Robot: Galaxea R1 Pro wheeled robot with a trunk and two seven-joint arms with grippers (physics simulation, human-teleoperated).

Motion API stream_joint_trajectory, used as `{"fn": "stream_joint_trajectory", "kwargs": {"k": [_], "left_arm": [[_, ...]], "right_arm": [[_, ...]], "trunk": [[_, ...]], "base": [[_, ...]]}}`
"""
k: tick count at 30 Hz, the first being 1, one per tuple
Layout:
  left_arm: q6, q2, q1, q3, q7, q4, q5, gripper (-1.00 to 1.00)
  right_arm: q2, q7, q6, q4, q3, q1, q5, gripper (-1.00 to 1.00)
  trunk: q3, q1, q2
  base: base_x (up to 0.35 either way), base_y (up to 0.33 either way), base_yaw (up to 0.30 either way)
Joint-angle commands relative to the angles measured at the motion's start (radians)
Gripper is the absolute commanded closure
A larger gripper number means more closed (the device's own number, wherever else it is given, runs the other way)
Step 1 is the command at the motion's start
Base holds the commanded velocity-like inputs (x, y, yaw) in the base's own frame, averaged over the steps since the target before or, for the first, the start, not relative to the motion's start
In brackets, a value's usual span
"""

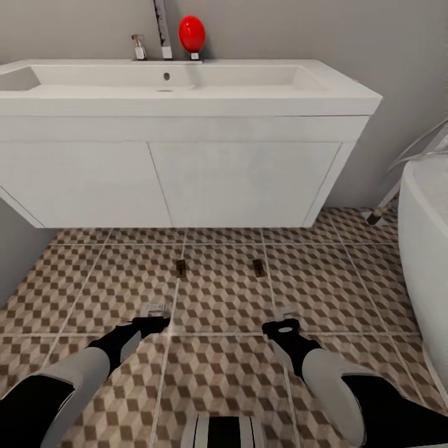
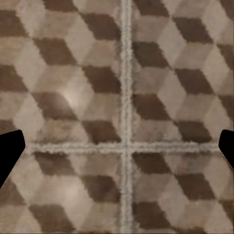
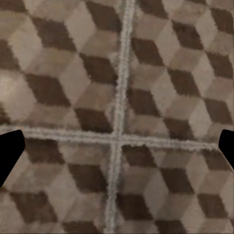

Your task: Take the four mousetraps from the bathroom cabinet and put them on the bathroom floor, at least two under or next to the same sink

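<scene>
Mousetraps: two small dark slabs, one (image 1: 180, 267) and another (image 1: 257, 267), flat on the bathroom floor (image 1: 218, 298) just before the white sink vanity (image 1: 186, 174). Likely light, stiff, thin; best pinched across the short edges. No legible writing. Left gripper (image 1: 152, 315) and right gripper (image 1: 283, 322) low over tiles, fingers spread wide, empty.
</scene>
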Motion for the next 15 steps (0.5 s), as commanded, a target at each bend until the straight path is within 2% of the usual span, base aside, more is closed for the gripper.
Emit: {"fn": "stream_joint_trajectory", "kwargs": {"k": [1,15], "left_arm": [[0.006,0.0,0.0,-0.007,-0.002,-0.002,0.01,-1.0],[0.006,-0.001,0.0,-0.007,-0.002,-0.002,0.01,-1.0]], "right_arm": [[0.0,-0.003,0.003,0.0,-0.005,0.0,0.009,-1.0],[0.0,-0.002,0.003,0.0,-0.004,0.0,0.009,-1.0]], "trunk": [[-0.001,-0.001,0.0],[-0.001,-0.001,0.0]], "base": [[-0.347,0.0,0.0],[-0.347,0.0,0.0]]}}
